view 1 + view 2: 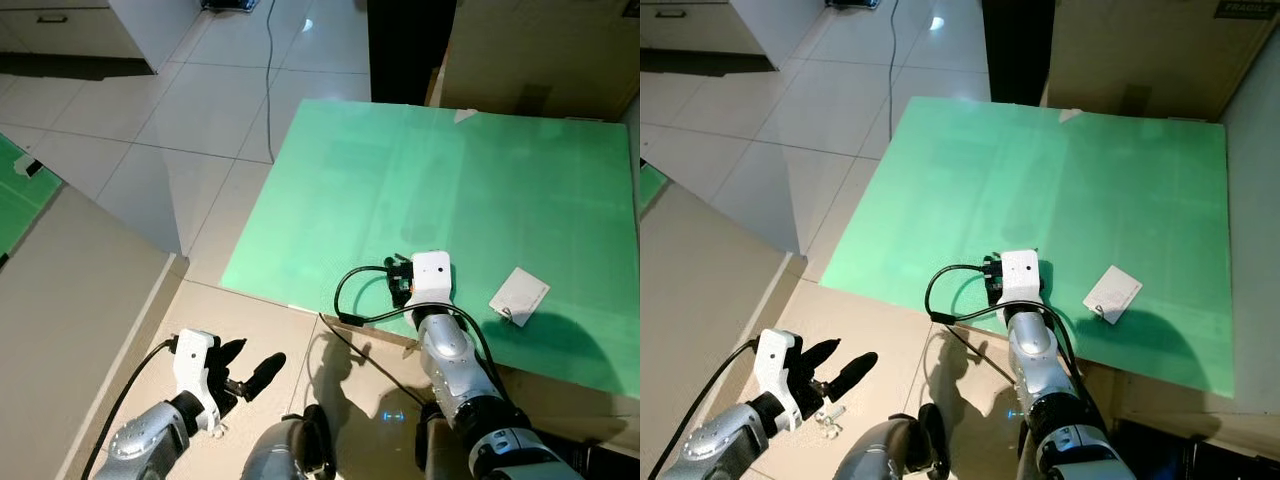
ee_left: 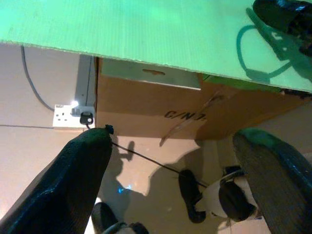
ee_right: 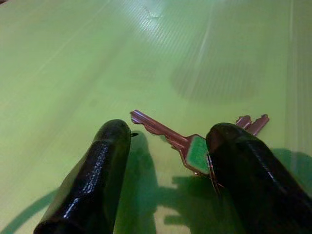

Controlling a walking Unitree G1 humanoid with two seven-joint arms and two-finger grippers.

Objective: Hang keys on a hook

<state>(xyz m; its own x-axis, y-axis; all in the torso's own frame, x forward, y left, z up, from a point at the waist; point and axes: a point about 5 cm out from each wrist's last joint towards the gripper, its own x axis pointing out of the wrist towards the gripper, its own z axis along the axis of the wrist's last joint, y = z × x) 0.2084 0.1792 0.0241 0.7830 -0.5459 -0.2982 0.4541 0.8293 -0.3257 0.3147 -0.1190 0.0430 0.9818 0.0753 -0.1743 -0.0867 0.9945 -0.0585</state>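
Overhead, the right gripper (image 3: 168, 161) was lowered onto the green board (image 1: 400, 180), close to the board's near edge. Its 2 black fingers (image 3: 90, 180) stood apart, with the keys (image 3: 187, 144) lying flat on the board between and just ahead of them. One finger overlapped the green-capped head of 1 key; actual contact could not be confirmed. A second key tip projected beyond that finger. From the head views, the keys themselves were hidden under the white wrist camera housing (image 1: 430, 277), from which a black cable (image 1: 350, 290) looped across the board.

A white tag (image 1: 518, 295) lay on the board, to the right of the right gripper and apart from it.

The green board rested on a cardboard box (image 2: 146, 112), visible beneath it in the left wrist view. A wall socket (image 2: 73, 115) with a plug inserted sat beside the box.

The left gripper (image 1: 250, 372) hung high over the beige floor (image 1: 90, 320), well apart from the board, with its 2 fingers spread open and nothing between them.
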